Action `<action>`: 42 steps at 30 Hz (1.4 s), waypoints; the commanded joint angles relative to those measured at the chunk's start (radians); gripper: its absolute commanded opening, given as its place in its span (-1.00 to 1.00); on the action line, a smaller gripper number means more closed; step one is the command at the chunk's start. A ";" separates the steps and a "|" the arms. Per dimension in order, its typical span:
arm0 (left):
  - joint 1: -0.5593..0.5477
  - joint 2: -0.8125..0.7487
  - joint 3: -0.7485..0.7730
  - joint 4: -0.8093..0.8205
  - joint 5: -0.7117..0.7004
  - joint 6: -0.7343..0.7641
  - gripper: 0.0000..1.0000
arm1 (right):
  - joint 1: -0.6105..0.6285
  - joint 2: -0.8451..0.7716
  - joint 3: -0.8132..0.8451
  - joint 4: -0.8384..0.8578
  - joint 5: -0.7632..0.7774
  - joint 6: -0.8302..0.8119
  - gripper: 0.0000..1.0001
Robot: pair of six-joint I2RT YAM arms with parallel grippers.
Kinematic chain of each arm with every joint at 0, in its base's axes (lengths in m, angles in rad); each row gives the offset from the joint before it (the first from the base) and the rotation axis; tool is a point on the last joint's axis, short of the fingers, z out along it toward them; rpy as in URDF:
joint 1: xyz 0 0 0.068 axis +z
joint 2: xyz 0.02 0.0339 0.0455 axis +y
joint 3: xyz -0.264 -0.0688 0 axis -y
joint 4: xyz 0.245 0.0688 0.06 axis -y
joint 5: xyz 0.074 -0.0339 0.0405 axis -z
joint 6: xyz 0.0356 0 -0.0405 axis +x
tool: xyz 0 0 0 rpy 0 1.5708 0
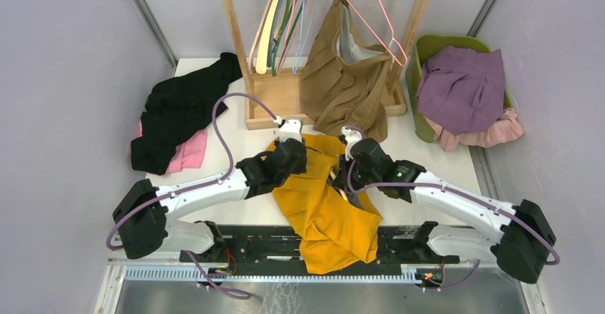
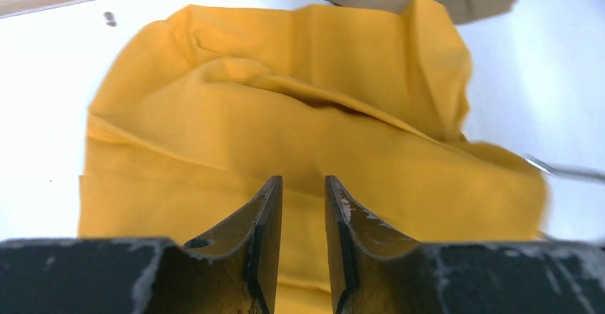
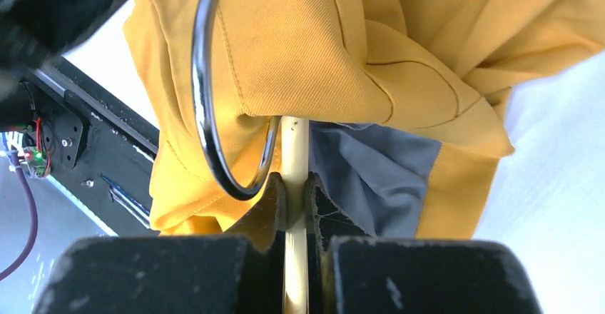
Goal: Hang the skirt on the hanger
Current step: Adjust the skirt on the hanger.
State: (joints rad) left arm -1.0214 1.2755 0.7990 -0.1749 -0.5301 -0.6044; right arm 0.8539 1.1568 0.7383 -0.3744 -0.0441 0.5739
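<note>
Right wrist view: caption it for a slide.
Right gripper shut on the cream hanger, steel hook alongside, yellow skirt covering the hanger's far end.

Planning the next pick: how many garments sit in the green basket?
2. A purple garment lies on top in the green basket; a pink garment pokes out beneath it at the near side. Others may be hidden underneath.
</note>
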 commanded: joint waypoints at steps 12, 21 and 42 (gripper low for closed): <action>0.119 0.178 0.061 0.094 0.107 0.046 -0.26 | 0.010 -0.296 -0.127 0.017 0.037 -0.051 -0.98; 0.144 0.297 -0.008 0.155 0.069 0.016 -0.46 | 0.011 -0.388 -0.169 -0.054 0.043 -0.022 -0.98; 0.144 0.423 -0.097 0.248 0.102 -0.024 -0.57 | 0.011 -0.640 0.033 -0.314 0.261 -0.032 -0.98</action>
State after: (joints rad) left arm -0.8829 1.6581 0.7456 0.0944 -0.4351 -0.5953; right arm 0.8623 0.5667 0.6453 -0.7059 0.1238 0.5591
